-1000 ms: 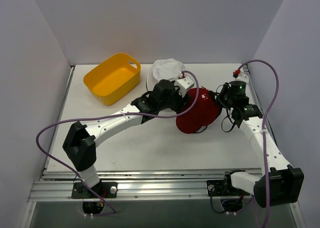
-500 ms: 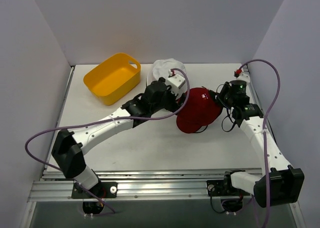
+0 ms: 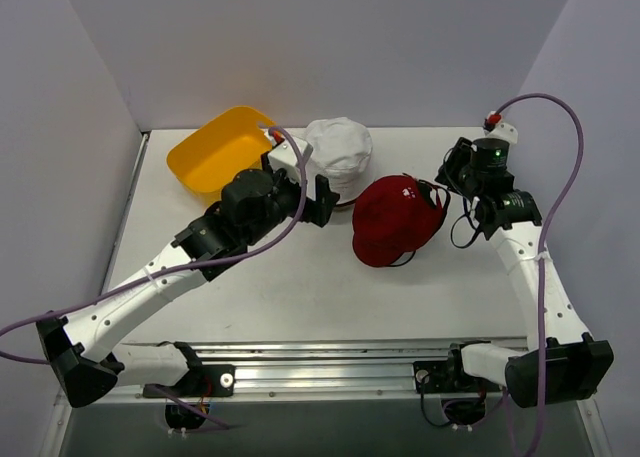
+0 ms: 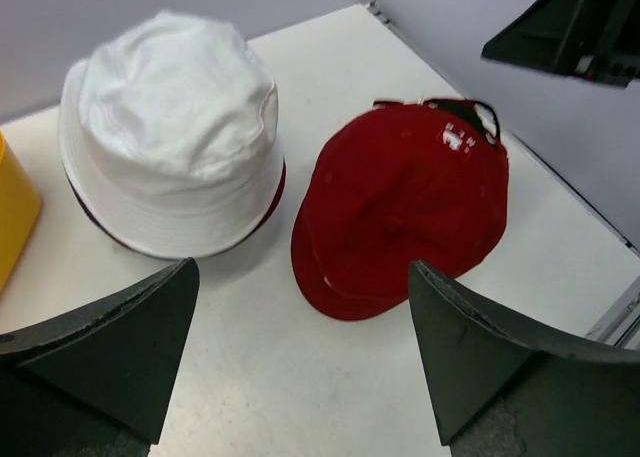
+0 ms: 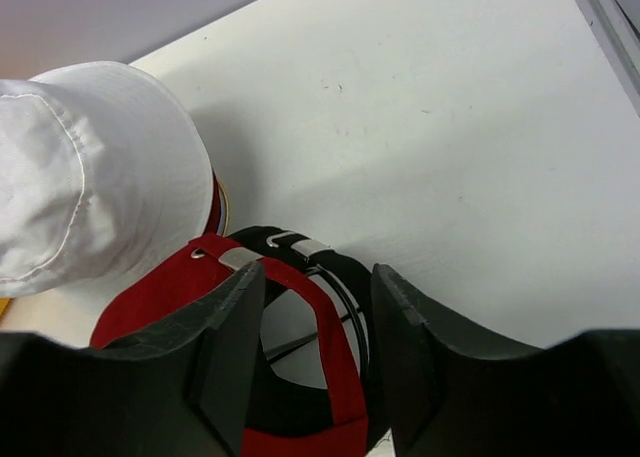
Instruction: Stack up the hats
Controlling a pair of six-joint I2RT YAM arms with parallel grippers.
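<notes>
A red cap [image 3: 397, 217] with a white logo lies right of centre on the table, also seen in the left wrist view [image 4: 405, 212]. Its back strap [image 5: 306, 283] lies over the strap of a black cap [image 5: 341, 263] beneath it. Behind it to the left stands a white bucket hat [image 3: 338, 149] [image 4: 175, 137] [image 5: 90, 177], a maroon rim [image 4: 277, 189] showing under it. My left gripper [image 3: 312, 193] [image 4: 300, 267] is wide open and empty, back from both hats. My right gripper [image 3: 447, 182] [image 5: 318, 272] is open, its fingers empty and raised clear of the cap straps.
A yellow plastic basket [image 3: 215, 152] [image 4: 12, 212] stands at the back left, partly behind my left wrist. A thin wire frame [image 5: 300, 342] shows inside the caps' back opening. Walls close the table on the left, back and right.
My left arm has drawn back to the left, away from the red cap, and its jaws have spread wide. My right gripper has opened and lifted a little behind the cap.
</notes>
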